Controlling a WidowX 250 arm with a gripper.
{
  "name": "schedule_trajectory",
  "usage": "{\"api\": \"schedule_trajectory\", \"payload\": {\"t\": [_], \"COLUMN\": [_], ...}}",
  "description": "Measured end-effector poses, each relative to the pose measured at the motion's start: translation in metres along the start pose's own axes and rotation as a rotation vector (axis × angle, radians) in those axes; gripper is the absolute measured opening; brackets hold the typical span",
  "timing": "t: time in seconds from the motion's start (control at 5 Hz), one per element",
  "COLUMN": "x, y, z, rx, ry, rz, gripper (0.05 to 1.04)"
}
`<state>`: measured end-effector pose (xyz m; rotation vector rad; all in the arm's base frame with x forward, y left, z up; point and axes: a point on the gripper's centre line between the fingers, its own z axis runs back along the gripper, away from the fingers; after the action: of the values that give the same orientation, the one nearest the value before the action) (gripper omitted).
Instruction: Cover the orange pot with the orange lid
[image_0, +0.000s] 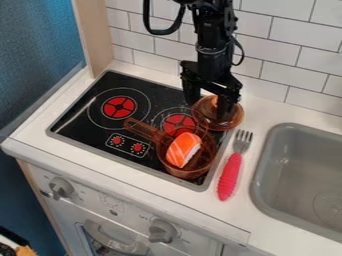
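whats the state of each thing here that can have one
pot: uncovered, sushi inside
lid: off the pot, knob up
sushi: in the pot, orange side up
fork: lying on the counter, tines toward the wall
gripper: open, at the lid
oven door: shut

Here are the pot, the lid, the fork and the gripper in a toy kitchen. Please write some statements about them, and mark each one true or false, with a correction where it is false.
1. The toy sushi is in the orange pot. True.
2. The orange lid covers the pot. False: it is off the pot, on its far side.
3. The gripper is at the lid. True.
4. The fork lies in the sink. False: it lies on the counter, between the stove and the sink.
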<state>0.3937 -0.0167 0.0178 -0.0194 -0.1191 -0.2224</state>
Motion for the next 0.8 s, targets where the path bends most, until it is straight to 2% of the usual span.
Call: {"api": "schedule_trajectory", "payload": {"t": [0.2, 0.4, 0.6, 0.8], "x": [0.010, 0.020, 0.026, 0.030], "y": [0.003, 0.009, 0.006, 0.008], "z": [-0.010, -0.015, -0.026, -0.026], "rx": [-0.027, -0.006, -0.030, -0.024], "ry": [0.011, 0.006, 0.015, -0.012], "rz": [0.006, 0.021, 0.016, 0.019], "gripper": [1.003, 1.003, 0.951, 0.670]}}
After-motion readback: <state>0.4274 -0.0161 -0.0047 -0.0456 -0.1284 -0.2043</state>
